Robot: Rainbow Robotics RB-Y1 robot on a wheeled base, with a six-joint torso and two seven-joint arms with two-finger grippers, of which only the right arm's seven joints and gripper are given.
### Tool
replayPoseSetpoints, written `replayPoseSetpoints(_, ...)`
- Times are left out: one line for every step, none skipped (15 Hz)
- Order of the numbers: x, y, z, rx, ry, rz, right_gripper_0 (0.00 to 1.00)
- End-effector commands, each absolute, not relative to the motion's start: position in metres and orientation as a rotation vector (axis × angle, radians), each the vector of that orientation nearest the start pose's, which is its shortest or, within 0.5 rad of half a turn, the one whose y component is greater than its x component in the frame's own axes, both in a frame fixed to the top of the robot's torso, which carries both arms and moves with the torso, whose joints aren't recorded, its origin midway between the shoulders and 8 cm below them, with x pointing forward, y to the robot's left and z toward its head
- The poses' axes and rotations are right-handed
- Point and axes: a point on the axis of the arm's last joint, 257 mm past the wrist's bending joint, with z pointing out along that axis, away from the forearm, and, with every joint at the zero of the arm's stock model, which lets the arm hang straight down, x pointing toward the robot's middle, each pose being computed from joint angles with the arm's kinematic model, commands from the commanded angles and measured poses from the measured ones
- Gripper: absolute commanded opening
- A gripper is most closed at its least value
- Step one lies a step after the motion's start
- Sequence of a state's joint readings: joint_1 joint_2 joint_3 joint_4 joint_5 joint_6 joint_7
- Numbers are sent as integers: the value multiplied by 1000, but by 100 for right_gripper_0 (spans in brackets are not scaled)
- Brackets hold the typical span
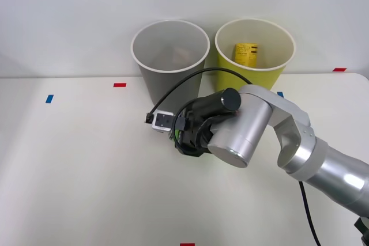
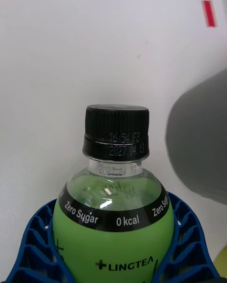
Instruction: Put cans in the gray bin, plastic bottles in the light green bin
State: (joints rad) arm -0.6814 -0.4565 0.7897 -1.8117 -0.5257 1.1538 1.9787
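Note:
A plastic bottle with a green label and a black cap sits between my right gripper's blue ribbed fingers, which curve against both its sides. In the front view the right gripper is low over the table, just in front of the gray bin, and only a sliver of green from the bottle shows under the wrist. The gray bin stands close beside the bottle. The light green bin stands to the gray bin's right and holds a yellow-labelled bottle.
Both bins stand at the table's far edge against a white wall. Red tape marks and a blue one lie on the white tabletop. A black cable loops over the wrist.

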Motion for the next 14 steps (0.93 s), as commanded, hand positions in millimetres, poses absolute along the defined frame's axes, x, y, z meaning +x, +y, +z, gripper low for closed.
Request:
replayPoseSetpoints(458,29,-208,-1452,1725,67,0)
replayPoseSetpoints(459,31,-194,-1366,1727,149,0)
replayPoseSetpoints(459,33,-184,-1312,1727,205,0)
replayPoseSetpoints(459,35,-172,-1267,1715,243,0)
replayPoseSetpoints(458,36,-156,-1220,1700,289,0)
replayPoseSetpoints(455,38,-144,-1185,1682,326,0)
replayPoseSetpoints(453,39,-132,-1155,1661,359,0)
replayPoseSetpoints(448,44,-114,-1117,1632,417,0)
replayPoseSetpoints(444,47,-102,-1076,1617,490,0)
replayPoseSetpoints(440,48,-90,-1034,1605,569,0)
replayPoseSetpoints(438,49,-76,-995,1587,643,0)
replayPoseSetpoints(437,50,-64,-968,1570,680,0)
replayPoseSetpoints(438,50,-53,-938,1551,707,0)
replayPoseSetpoints(441,49,-38,-891,1518,736,0)
